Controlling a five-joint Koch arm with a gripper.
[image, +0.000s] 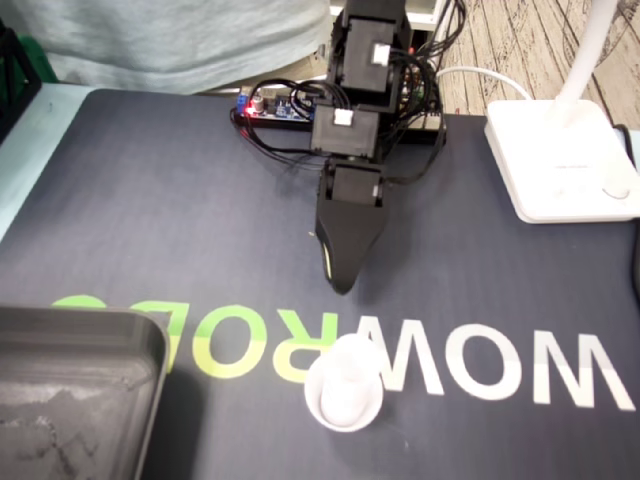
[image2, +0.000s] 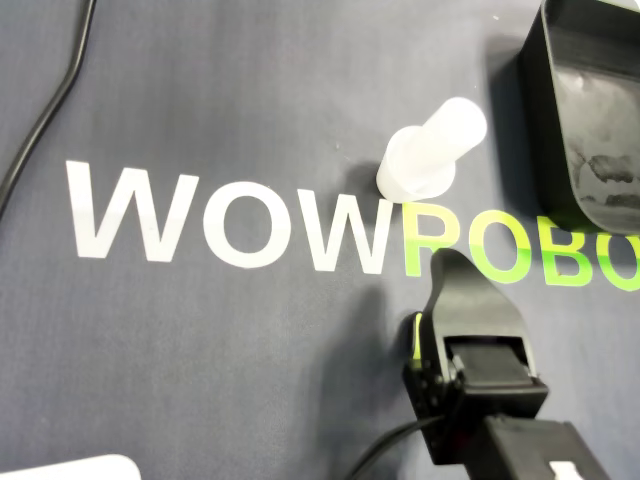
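At the far left of the fixed view, a black tray (image: 80, 380) fills the lower corner of the dark mat (image: 150, 200); the overhead view shows this tray (image2: 585, 110) at its upper right. Next, at the mat's back edge, a small circuit board (image: 275, 108) sits beside the arm's base. The arm reaches down toward the middle of the mat, and its black gripper (image: 342, 282) hangs with the tip near the surface. Only one tapered tip shows in either view (image2: 452, 262), so it cannot be told whether the claw is open or closed; it holds nothing. Just beyond the tip, but clear of it, a white peg (image: 343, 395) stands upright on its round base, on the printed lettering (image2: 88, 205) where the white letters meet the green (image2: 430, 155). A white lamp base (image: 560, 160) sits at the far right.
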